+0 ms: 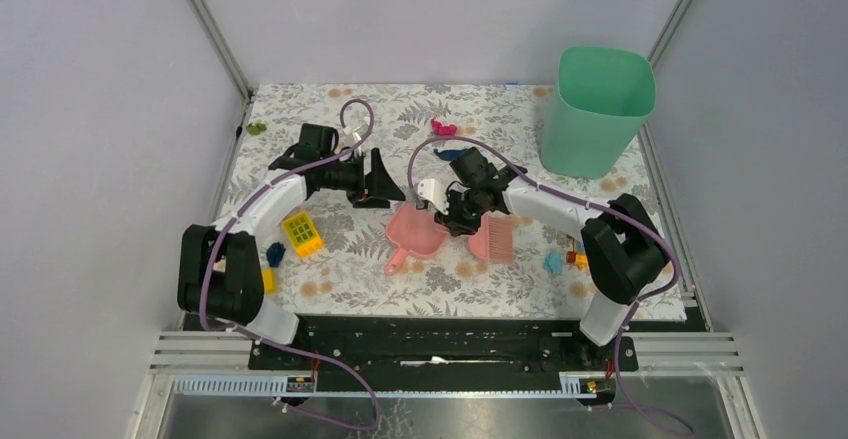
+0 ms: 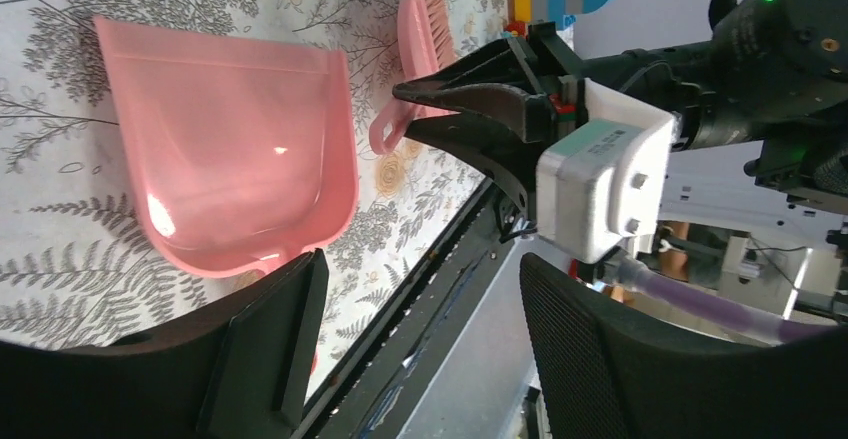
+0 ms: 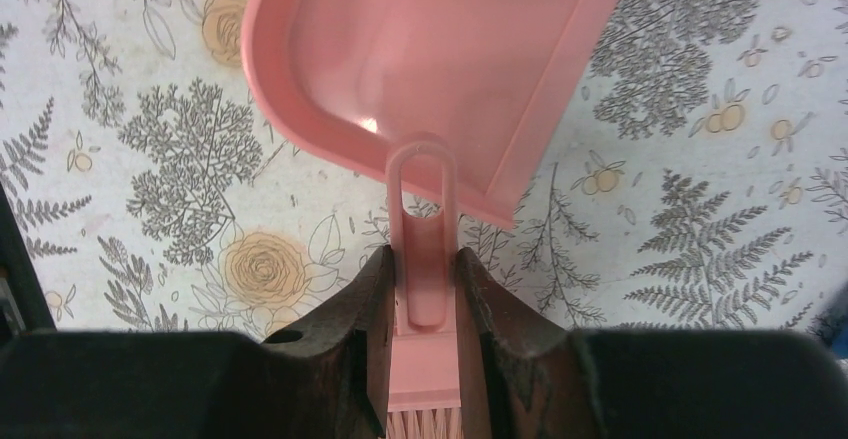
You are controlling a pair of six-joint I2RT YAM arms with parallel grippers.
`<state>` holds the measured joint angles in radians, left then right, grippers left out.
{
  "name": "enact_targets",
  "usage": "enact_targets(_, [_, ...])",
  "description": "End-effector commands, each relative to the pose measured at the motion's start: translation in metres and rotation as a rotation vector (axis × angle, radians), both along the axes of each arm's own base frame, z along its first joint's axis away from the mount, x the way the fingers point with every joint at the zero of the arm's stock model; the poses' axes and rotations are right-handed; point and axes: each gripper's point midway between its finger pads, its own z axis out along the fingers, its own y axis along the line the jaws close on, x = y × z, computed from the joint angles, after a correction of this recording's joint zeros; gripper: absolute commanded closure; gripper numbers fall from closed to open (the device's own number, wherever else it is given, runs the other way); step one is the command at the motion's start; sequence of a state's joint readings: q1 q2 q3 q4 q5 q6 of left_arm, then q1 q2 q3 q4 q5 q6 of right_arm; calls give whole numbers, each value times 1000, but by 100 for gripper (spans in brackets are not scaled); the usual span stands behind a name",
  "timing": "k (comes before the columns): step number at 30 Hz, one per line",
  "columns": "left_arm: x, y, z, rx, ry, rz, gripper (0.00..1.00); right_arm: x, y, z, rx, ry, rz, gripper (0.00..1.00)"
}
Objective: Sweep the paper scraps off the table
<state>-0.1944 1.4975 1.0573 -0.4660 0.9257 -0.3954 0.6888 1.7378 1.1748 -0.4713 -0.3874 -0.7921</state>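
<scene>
Pinching the brush (image 3: 425, 364), right pincer (image 3: 424, 259); left pincer (image 2: 422, 269) spread; paper scraps (image 1: 442, 127) crumpled magenta, blue, cyan

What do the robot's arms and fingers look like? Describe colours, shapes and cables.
Both the left arm and right arm have white tubular links between bulky black joints. A purple cable loops along each. The fingers are black and tapered; the right gripper carries a white block with a teal label.

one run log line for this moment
left hand open, empty | right hand shut on brush | dustpan on table | paper scraps not yet swept
</scene>
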Motion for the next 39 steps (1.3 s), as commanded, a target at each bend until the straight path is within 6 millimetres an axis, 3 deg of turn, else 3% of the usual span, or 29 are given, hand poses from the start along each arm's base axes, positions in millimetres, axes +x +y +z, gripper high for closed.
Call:
enact_targets(1, [6, -12, 3, -67, 3, -27, 26, 20, 18, 42, 117, -69, -77, 91])
enact_targets(8, [7, -29, -20, -23, 37, -87, 29, 29, 16, 51, 139, -98, -133, 90])
enact_targets(21, [7, -79, -36, -50, 75, -223, 34, 30, 15, 63, 178, -111, -186, 89])
enact_targets(29, [25, -92, -49, -60, 112, -222, 52, 29, 17, 70, 200, -98, -203, 89])
enact_targets(34, [24, -99, -48, -72, 114, -244, 62, 30, 16, 69, 193, -105, -204, 89])
enact_targets(37, [21, -102, -49, -73, 114, -254, 71, 30, 16, 68, 192, -102, -205, 88])
enact_targets(39, [21, -103, -49, -73, 112, -255, 83, 30, 17, 67, 194, -93, -213, 87])
